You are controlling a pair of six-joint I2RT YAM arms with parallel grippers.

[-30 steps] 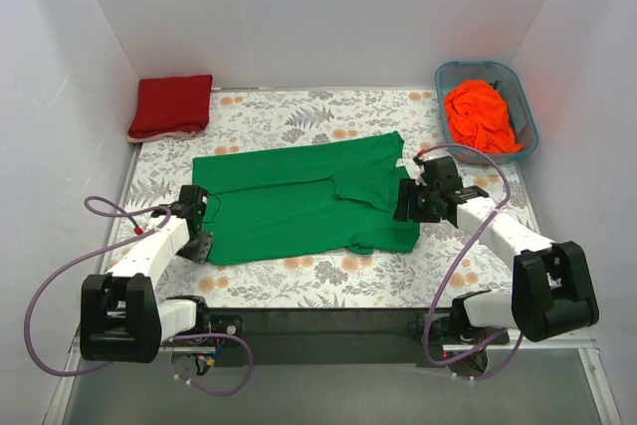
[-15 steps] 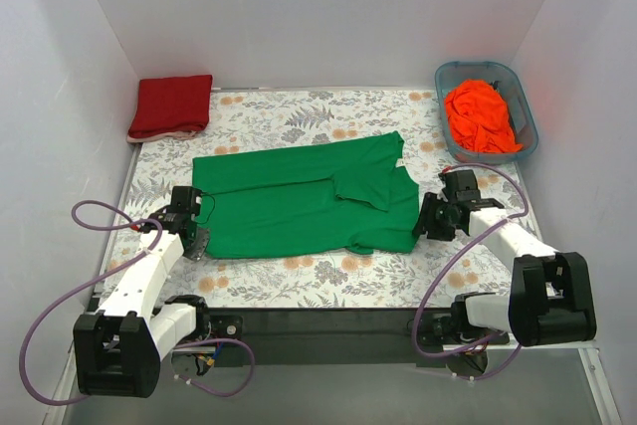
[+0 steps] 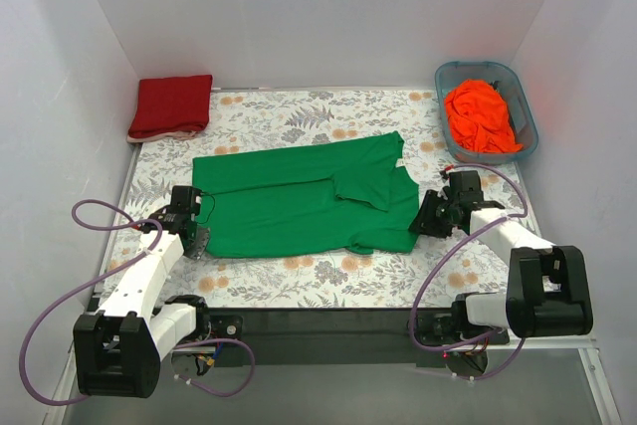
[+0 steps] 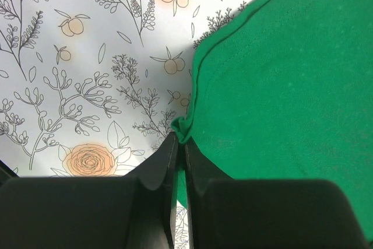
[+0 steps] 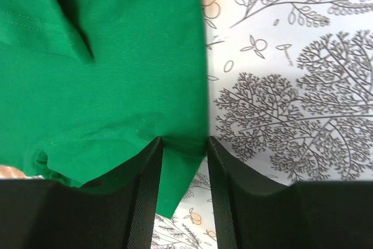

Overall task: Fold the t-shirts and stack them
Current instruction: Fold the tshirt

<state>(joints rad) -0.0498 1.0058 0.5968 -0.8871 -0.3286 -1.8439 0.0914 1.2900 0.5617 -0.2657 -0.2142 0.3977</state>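
The bright green t-shirt [image 3: 299, 201] lies spread flat on the flowered table, its sleeve folded in. My left gripper [image 3: 198, 238] is shut on the shirt's near left edge; the left wrist view shows a small pinch of green fabric [image 4: 280, 86] between the closed fingertips of the gripper [image 4: 179, 139]. My right gripper [image 3: 426, 220] is open at the shirt's near right corner. In the right wrist view its gripper [image 5: 183, 141] has the jaws standing apart on either side of the green hem [image 5: 116, 74]. The dark red t-shirt [image 3: 171, 106] lies folded at the far left. The orange t-shirt [image 3: 480, 116] lies crumpled in the tub.
The blue-grey plastic tub [image 3: 528, 111] stands at the far right corner. White walls enclose the table on three sides. Purple cables loop beside both arm bases near the front edge.
My right gripper has moved down and nearer, from the shirt's right edge to its near right corner. My left gripper stays at the left edge while its arm has risen a little.
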